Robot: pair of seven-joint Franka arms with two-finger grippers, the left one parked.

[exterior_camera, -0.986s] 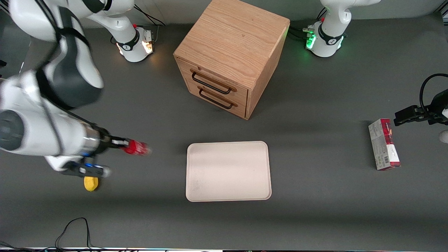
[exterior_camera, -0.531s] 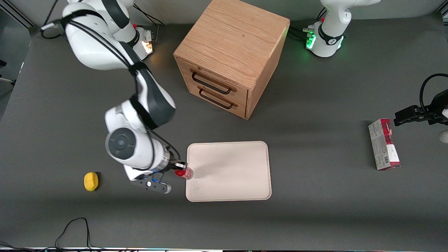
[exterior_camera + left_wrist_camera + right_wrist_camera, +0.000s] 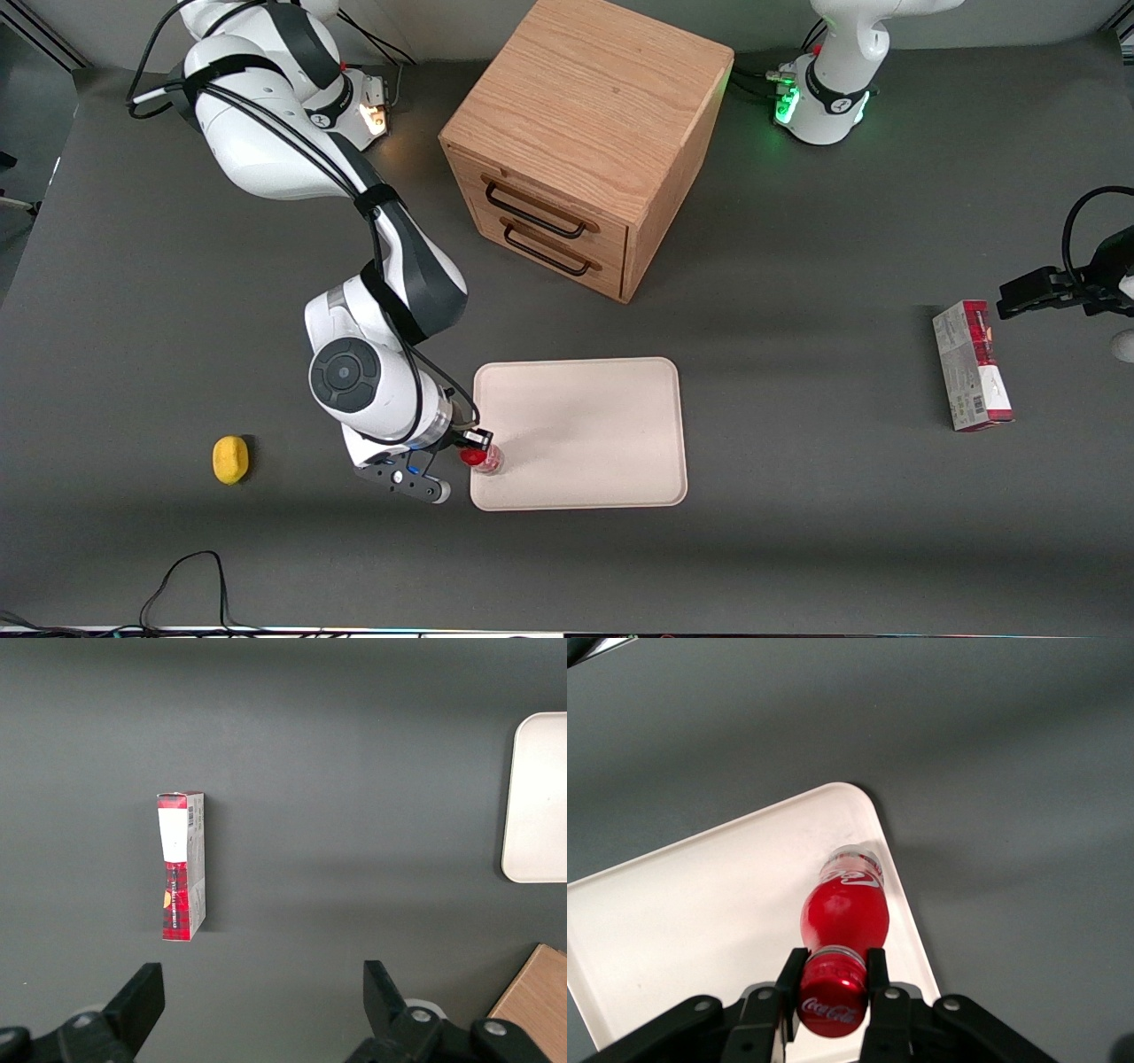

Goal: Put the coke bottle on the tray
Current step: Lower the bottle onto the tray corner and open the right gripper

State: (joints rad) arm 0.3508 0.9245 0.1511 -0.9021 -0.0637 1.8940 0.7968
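Observation:
The small red coke bottle stands upright at the corner of the cream-white tray that is nearest the working arm and the front camera. My right gripper is shut on its red cap. In the right wrist view the gripper clamps the cap from both sides, and the bottle has its clear base down on the tray just inside the rim. The rest of the tray is bare.
A wooden two-drawer cabinet stands farther from the front camera than the tray. A yellow lemon-like object lies toward the working arm's end of the table. A red-and-grey carton lies toward the parked arm's end, also in the left wrist view.
My right gripper carried the bottle from the table near the yellow object sideways to the tray's corner, then nearer the front camera and down, turning the bottle upright.

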